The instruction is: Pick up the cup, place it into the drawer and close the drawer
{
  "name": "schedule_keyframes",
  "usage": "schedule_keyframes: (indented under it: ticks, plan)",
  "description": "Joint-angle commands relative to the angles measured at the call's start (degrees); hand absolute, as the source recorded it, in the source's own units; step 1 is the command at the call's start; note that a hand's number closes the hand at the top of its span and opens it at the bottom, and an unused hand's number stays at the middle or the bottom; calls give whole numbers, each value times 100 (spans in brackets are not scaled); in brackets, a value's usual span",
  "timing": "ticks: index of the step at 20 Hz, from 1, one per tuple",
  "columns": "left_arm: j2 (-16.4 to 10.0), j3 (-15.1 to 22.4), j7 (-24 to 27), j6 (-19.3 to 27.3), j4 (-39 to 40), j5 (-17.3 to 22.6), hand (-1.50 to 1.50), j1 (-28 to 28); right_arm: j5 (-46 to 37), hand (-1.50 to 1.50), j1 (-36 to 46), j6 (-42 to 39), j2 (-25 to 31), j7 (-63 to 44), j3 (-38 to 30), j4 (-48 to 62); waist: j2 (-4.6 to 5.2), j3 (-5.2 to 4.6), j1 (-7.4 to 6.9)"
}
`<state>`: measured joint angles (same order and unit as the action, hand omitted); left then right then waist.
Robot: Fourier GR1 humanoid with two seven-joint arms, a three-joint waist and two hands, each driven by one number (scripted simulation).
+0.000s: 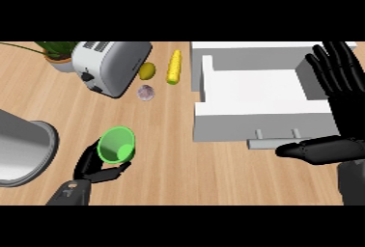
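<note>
The bright green cup [116, 144] is covering much of the black left hand [92, 166] curling round it. The black right hand [345, 111] is hiding the right side of the open white drawer [249, 87]. The view's left edge is cutting off the large grey metal pot [25, 144], and the top edge is cropping the green potted plant [57, 50].

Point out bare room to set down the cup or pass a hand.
Bare counter lies between the cup in the left hand and the drawer front, down to the near edge. The drawer's inside is bare too. Crowded: beside the toaster, with a yellowish fruit, corn cob and pale bulb.
</note>
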<state>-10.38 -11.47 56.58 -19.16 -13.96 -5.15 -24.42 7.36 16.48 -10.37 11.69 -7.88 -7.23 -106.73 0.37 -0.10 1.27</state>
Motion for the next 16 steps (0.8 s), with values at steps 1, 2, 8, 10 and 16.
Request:
schedule_keyframes:
  ticks: [1,2,8,10,16]
  plan:
    - [134,19,1083,-113,-304,-21,150,-22,-89,-150,-32,-23,-12,217,-5,166,8,-8,-45]
    - [188,-29,1205,233,-324,-13,150,35,-275,-150,-189,73,-133,73,249,-111,1,-12,-17]
    - [307,-358,1476,600,-496,244,150,-139,31,-150,41,-26,109,-45,-142,76,8,-8,-13]
    - [246,-603,1344,891,-543,445,150,-264,3,-150,-198,14,-30,-2,-14,-251,-3,-7,4]
    - [385,-1052,1248,1095,-782,899,150,-551,-227,-150,-328,-15,-104,399,68,18,-10,1,-48]
